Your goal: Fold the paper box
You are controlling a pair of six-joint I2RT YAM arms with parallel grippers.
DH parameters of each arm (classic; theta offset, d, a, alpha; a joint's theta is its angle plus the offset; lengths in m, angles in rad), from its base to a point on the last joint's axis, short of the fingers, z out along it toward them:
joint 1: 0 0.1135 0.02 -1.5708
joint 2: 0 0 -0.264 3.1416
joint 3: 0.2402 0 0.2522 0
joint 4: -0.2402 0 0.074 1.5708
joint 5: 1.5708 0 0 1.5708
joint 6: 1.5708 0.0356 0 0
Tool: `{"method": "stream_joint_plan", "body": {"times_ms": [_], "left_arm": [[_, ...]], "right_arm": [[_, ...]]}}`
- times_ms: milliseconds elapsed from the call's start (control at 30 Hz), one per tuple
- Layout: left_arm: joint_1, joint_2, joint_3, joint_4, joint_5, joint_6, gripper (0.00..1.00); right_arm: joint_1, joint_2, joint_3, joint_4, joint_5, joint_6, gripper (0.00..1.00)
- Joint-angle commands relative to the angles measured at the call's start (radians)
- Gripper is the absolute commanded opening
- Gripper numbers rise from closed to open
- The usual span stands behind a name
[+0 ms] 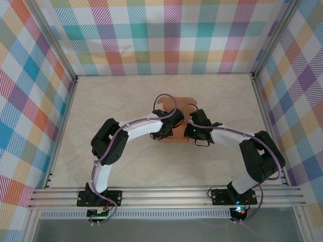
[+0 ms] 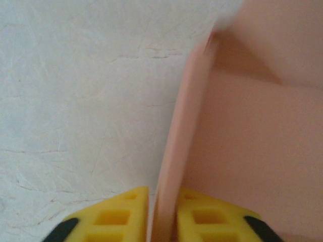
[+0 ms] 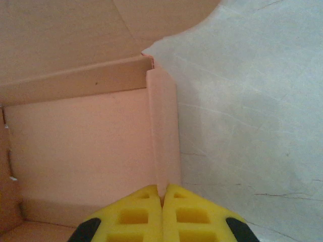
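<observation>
The paper box (image 1: 182, 102) is salmon-orange card, partly folded, at mid-table between both arms. In the left wrist view its upright side wall (image 2: 176, 151) runs between my left gripper's (image 2: 162, 214) yellow fingers (image 2: 118, 217), with a thin sliver of gap beside the left pad, so the jaws stand slightly open astride the wall. In the right wrist view the box floor (image 3: 81, 146) and back wall show, and my right gripper (image 3: 162, 201) is shut on the opposite raised side wall (image 3: 164, 131). Seen from above, the left gripper (image 1: 173, 124) and right gripper (image 1: 191, 124) are apart, at opposite sides of the box.
The box sits on a pale marbled tabletop (image 1: 116, 101). Plaid-patterned walls (image 1: 166, 35) and aluminium frame posts (image 1: 55, 136) enclose the table on three sides. A rail (image 1: 166, 195) along the near edge carries both arm bases.
</observation>
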Motion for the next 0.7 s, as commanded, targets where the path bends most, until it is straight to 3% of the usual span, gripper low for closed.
{"method": "stream_joint_plan", "body": {"times_ms": [0, 100, 267, 433, 567, 667], "left_arm": [[-0.031, -0.003, -0.028, -0.036, 0.026, 0.038, 0.23], [-0.029, -0.021, -0.044, -0.016, 0.054, 0.048, 0.23], [-0.029, -0.022, -0.055, -0.001, 0.077, 0.052, 0.02], [-0.029, -0.029, -0.053, -0.005, 0.068, 0.052, 0.0], [-0.029, -0.052, -0.064, -0.002, 0.05, 0.051, 0.24], [-0.03, -0.089, -0.087, 0.007, 0.035, 0.056, 0.31]], "right_arm": [[0.022, -0.011, 0.009, 0.046, -0.053, 0.016, 0.0], [0.022, -0.013, 0.01, 0.039, -0.048, 0.013, 0.0], [0.022, -0.019, 0.014, 0.03, -0.048, 0.011, 0.0], [0.022, -0.02, 0.01, 0.025, -0.055, 0.011, 0.0], [0.022, -0.021, 0.012, 0.017, -0.046, 0.008, 0.0], [0.022, -0.022, 0.018, -0.002, -0.02, -0.005, 0.0]]}}
